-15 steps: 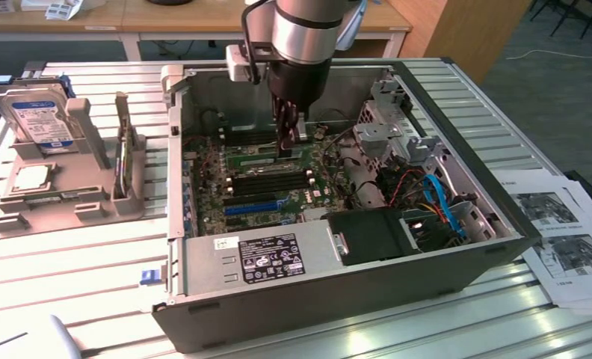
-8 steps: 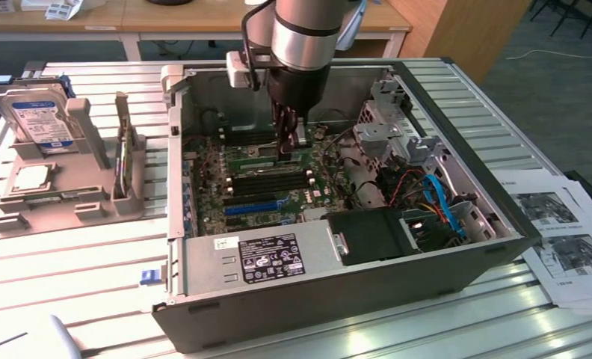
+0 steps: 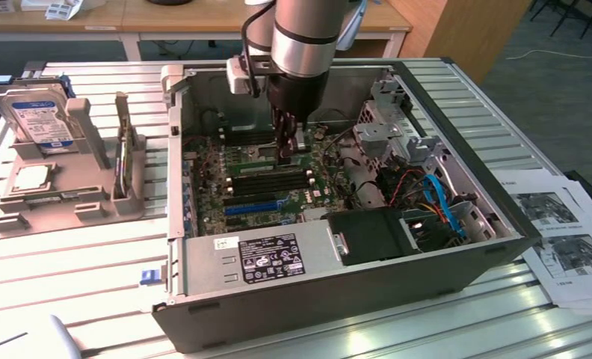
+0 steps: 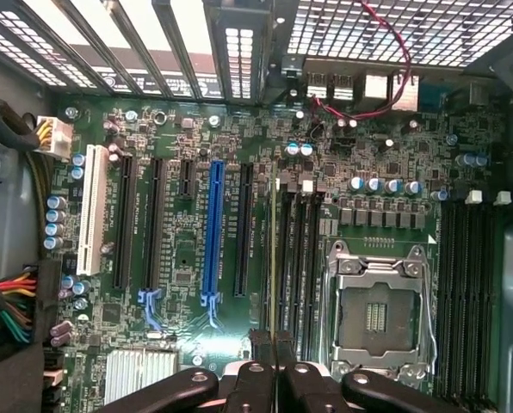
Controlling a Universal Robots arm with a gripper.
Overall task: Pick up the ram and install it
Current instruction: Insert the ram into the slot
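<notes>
The arm reaches down into an open PC case (image 3: 326,277) that lies on its side on the bench (image 3: 77,269). The gripper (image 3: 288,146) hangs low over the motherboard (image 3: 266,187), above the bank of black memory slots (image 3: 266,179).

In the wrist view the gripper (image 4: 274,344) has its two dark fingers (image 4: 258,357) drawn close together, pinching the ram (image 4: 273,258). The ram shows edge-on as a thin pale-green strip that runs away from the fingertips, in line with the memory slots (image 4: 298,258). It sits at the outermost slot of that bank, on the side facing the blue slot (image 4: 213,224), with a black expansion slot (image 4: 242,228) between the two. The CPU socket (image 4: 377,310) lies on the far side of the same bank and is open, its metal frame bare. Whether the ram's lower edge already touches the slot is hard to judge from this angle; it looks lined up with it and upright.

Another set of memory slots (image 4: 467,292) lies beyond the socket. A white slot (image 4: 91,211) lies well apart from the ram, past the blue one.

On the bench at the exterior view's left, a hard drive (image 3: 42,120) stands in a grey holder (image 3: 57,187). Printed sheets (image 3: 560,239) lie at the exterior view's right, beside the case.
</notes>
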